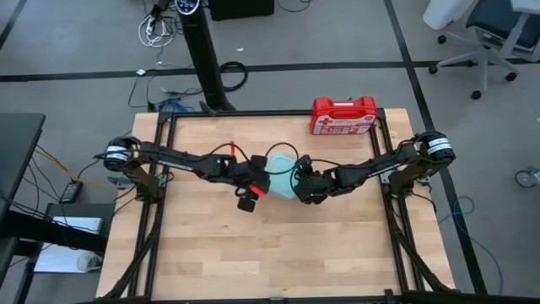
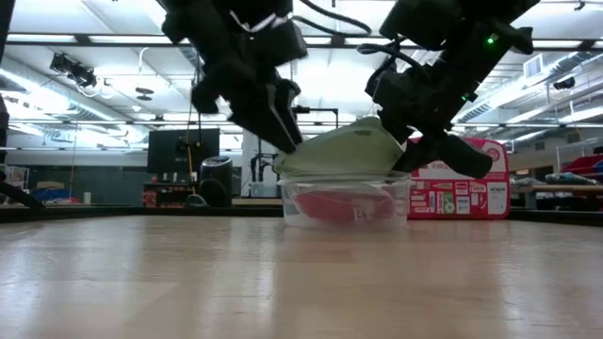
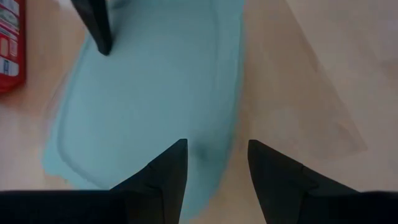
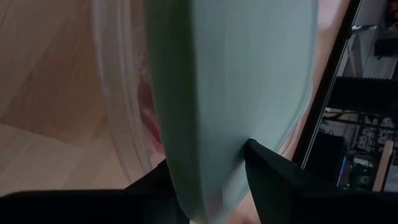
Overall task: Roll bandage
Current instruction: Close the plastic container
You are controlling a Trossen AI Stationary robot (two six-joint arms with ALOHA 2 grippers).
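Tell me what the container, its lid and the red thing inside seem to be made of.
Container: clear hard plastic, glossy; the contents show through its wall. Lid: pale blue-green opaque plastic, matte, seemingly flexible, since it looks bowed where the right gripper grips its edge. Bandage: red, probably soft cloth, though its texture is unclear.

Red bandage inside clear container (pale lid tilted on top), red case behind.
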